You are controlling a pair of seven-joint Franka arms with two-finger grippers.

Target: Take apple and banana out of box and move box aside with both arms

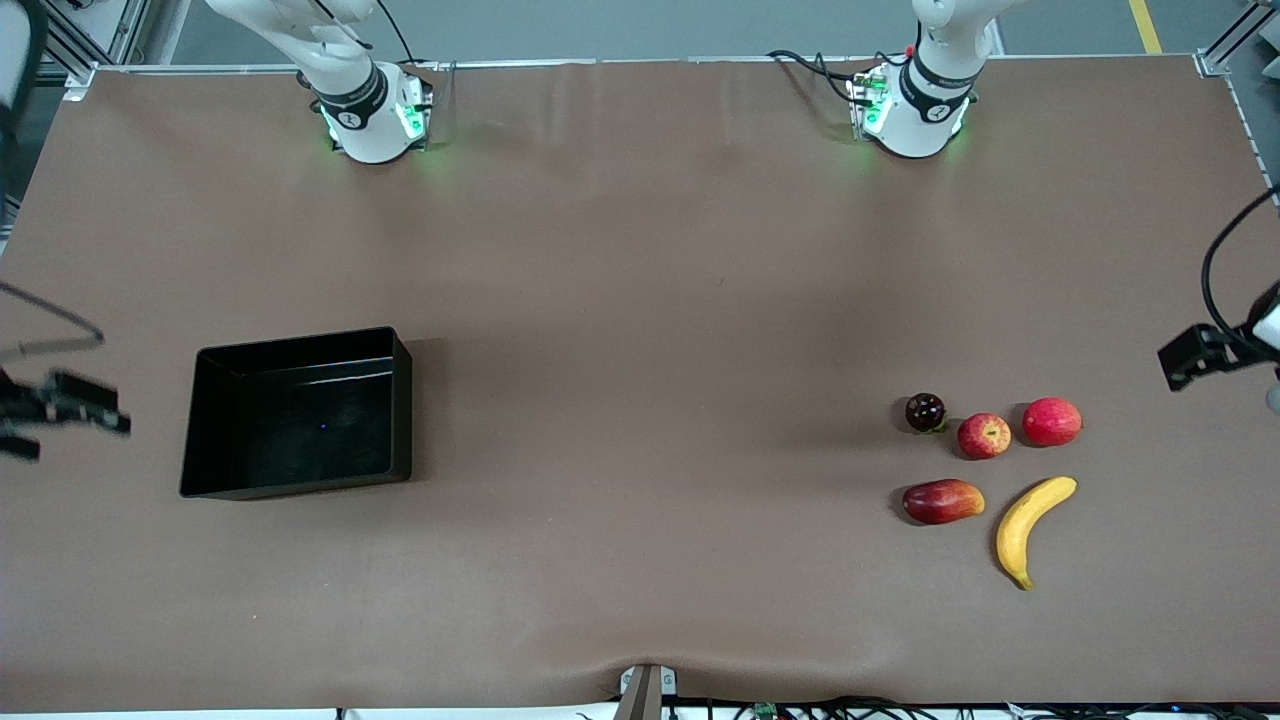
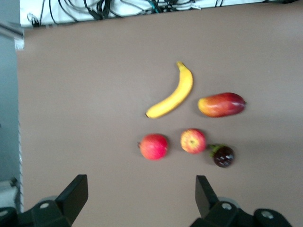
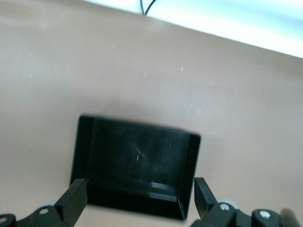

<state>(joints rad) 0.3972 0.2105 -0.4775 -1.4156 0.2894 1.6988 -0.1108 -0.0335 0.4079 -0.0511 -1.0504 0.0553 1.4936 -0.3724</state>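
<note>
Banana (image 1: 1032,529) is lying nearest the front edge, toward the left arm's end of the bench, mango-like fruit (image 1: 942,501) beside it. Just farther back, the apple (image 1: 984,436) is sitting between a dark round fruit (image 1: 925,412) and a plain red fruit (image 1: 1051,421). Left gripper (image 2: 139,198) is hanging jaws wide, holding nothing, over bare bench at that end's edge, well apart from the fruits. Black box (image 1: 296,412) is sitting empty near the right arm's end. Right gripper (image 3: 139,201) is hovering jaws wide, holding nothing, at that end's edge, beside the box, not touching it.
</note>
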